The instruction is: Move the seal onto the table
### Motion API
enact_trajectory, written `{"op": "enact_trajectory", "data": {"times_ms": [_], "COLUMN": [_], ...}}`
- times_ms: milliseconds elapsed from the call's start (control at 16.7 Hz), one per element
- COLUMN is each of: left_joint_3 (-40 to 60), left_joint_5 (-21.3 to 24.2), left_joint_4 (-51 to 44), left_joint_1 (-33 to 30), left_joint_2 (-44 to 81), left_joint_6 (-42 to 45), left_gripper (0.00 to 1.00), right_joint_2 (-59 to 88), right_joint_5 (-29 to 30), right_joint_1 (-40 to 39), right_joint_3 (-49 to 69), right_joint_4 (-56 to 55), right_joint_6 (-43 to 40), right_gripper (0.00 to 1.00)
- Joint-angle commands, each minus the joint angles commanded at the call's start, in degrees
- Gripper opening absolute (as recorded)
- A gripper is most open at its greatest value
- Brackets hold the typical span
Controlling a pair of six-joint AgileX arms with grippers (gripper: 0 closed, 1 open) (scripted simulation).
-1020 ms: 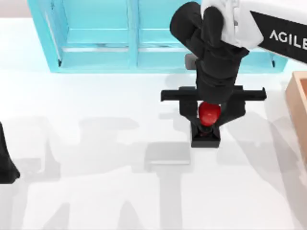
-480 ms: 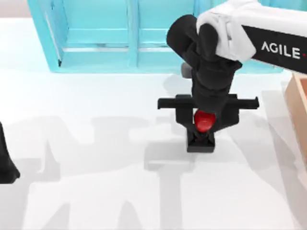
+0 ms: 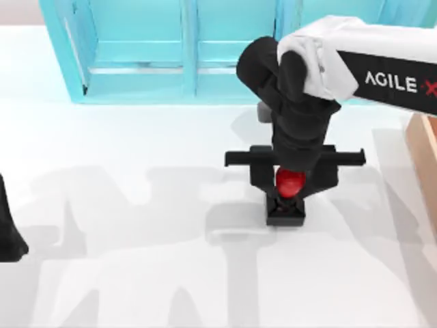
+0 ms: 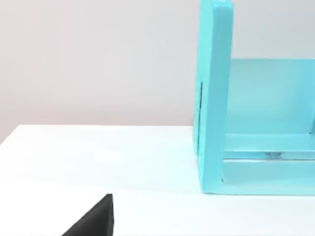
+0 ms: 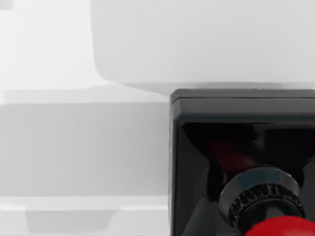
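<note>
The seal (image 3: pixel 285 212) has a black square base and a glossy red knob (image 3: pixel 290 182). My right gripper (image 3: pixel 291 188) reaches down from the back right and is shut on the seal at the knob. The base sits low over the white table (image 3: pixel 136 273), right of centre, with its shadow meeting its left side; whether it touches the table I cannot tell. The right wrist view looks down on the seal's black base (image 5: pixel 236 113) and red knob (image 5: pixel 280 227) over the table (image 5: pixel 74 147). My left arm (image 3: pixel 8 236) is parked at the table's left edge.
A turquoise shelf unit (image 3: pixel 136 48) runs along the back of the table, and its end wall (image 4: pixel 214 98) shows in the left wrist view. A tan wooden box (image 3: pixel 425 147) stands at the right edge. Open white surface lies in front of and left of the seal.
My right gripper has carried the seal slightly left and lower, and the seal's shadow has closed in on the base. The left arm has not moved.
</note>
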State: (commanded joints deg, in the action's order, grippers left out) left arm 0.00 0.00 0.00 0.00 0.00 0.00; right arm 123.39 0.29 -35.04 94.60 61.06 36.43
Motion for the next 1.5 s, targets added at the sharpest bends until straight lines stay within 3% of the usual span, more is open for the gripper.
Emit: {"op": "enact_trajectory", "data": {"times_ms": [660, 1260, 1500], "left_joint_3": [0.00, 0.00, 0.00], "left_joint_5": [0.00, 0.00, 0.00], "left_joint_4": [0.00, 0.00, 0.00], "left_joint_1": [0.00, 0.00, 0.00], "left_joint_2": [0.00, 0.00, 0.00], "left_joint_6": [0.00, 0.00, 0.00], "left_gripper": [1.00, 1.00, 1.00], "right_joint_2": [0.00, 0.00, 0.88], "right_joint_5": [0.00, 0.00, -0.01], "right_joint_1": [0.00, 0.11, 0.04], "right_joint_3": [0.00, 0.15, 6.69], "right_joint_4": [0.00, 0.15, 6.45], "right_joint_6": [0.00, 0.01, 0.15], "right_gripper": [0.98, 1.00, 1.00]}}
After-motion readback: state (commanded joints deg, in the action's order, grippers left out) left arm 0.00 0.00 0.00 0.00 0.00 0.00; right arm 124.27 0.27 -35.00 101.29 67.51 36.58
